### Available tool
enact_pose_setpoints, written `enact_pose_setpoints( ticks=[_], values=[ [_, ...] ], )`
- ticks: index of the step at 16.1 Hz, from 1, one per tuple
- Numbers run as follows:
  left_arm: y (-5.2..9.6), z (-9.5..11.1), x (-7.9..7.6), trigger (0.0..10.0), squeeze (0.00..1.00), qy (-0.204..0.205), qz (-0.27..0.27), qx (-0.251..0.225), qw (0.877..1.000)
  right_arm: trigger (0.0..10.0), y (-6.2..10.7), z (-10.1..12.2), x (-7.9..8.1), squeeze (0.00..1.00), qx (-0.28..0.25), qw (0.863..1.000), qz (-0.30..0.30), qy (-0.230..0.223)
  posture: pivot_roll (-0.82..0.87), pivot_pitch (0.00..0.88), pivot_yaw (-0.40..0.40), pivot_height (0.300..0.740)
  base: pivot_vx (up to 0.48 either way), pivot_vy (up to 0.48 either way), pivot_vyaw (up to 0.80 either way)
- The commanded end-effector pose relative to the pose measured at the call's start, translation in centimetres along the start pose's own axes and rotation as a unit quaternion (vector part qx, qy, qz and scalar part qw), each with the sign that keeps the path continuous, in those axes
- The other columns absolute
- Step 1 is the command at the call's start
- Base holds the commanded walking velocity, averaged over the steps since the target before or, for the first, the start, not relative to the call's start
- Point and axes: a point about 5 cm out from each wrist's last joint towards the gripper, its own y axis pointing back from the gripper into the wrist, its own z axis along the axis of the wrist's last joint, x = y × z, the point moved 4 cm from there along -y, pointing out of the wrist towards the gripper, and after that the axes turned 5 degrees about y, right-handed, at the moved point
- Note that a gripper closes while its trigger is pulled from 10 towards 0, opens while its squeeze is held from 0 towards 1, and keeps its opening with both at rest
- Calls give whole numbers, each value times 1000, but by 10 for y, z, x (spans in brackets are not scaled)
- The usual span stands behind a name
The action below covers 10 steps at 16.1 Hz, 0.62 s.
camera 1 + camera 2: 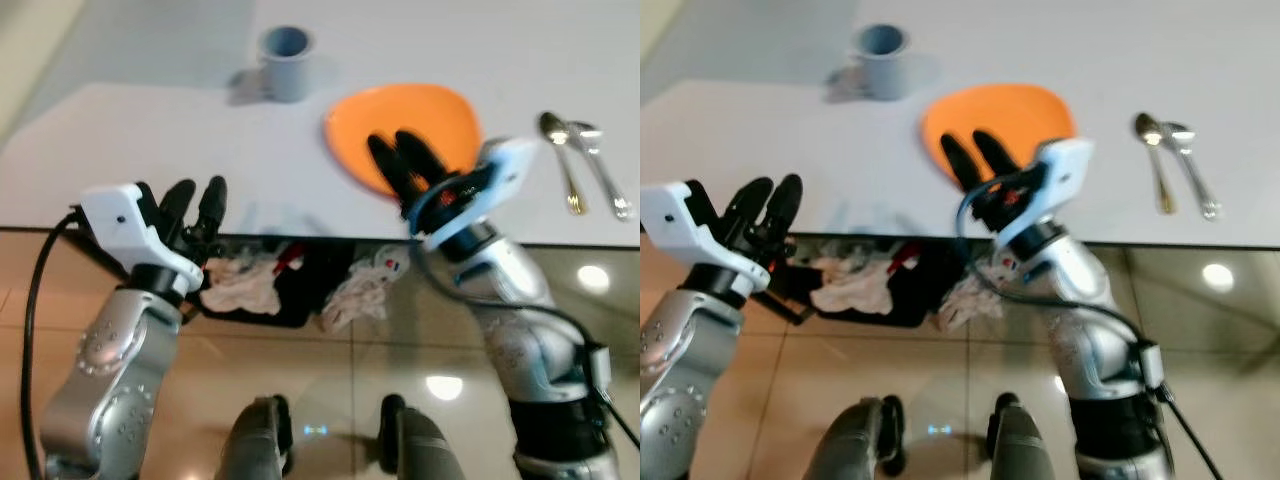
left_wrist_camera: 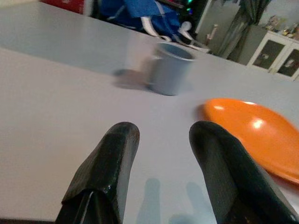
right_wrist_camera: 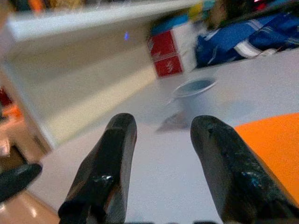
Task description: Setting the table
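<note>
The orange plate (image 1: 405,130) sits on the white table (image 1: 150,150), centred as a place setting, cup (image 1: 286,62) beyond, spoons (image 1: 585,165) alongside. The right hand (image 1: 400,160) hovers over its near rim, fingers parted and empty, probably adjusting it; the left hand (image 1: 195,205) waits open, empty, at the table edge.

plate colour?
Orange, plain, no pattern. The plate shows best in the left eye view, on the white table.

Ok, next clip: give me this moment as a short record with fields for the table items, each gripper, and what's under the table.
surface: white table
cup: grey-blue cup, upright, at the far side
plate: orange plate, to the right of the cup
cutlery: two spoons side by side, right of the plate
left gripper: open, at the table's near edge, holding nothing
right gripper: open, above the plate's near rim, holding nothing
under table: dark tray with crumpled cloths
</note>
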Motion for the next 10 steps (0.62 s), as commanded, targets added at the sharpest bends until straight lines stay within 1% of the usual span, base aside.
enact_pose_setpoints(
  ticks=[1, 2, 4, 6, 7, 10],
  values=[
    [1, -4, 4, 10000, 0, -4, 5, 2, 1000, 10000, 4, -18, -1, 0, 34, 999, -4, 26, -66, 172, 1, 740, 0, 480, 0],
    [1, -7, 6, 10000, 0, -6, 7, 5, 1000, 10000, 4, -21, -2, 0, 37, 999, -13, 12, -64, 169, -1, 740, 0, 480, 0],
    [4, -19, 7, 10000, 0, -9, 8, 22, 1000, 10000, 8, -37, 5, 0, 63, 998, -2, 30, -63, 158, -7, 740, 0, 480, 0],
    [6, -31, 3, 10000, 0, -12, -3, 37, 999, 10000, 9, -41, 13, 0, 66, 998, 15, 17, -64, 150, -10, 740, 0, 480, 0],
    [6, -35, 1, 10000, 0, -11, -8, 39, 999, 10000, 8, -44, 17, 0, 67, 997, 23, 23, -64, 146, -10, 740, 0, 480, 0],
    [4, -43, -5, 10000, 0, -11, -19, 43, 999, 10000, 4, -46, 22, 0, 64, 997, 38, 30, -62, 137, -14, 740, 0, 480, 0]
  ],
)
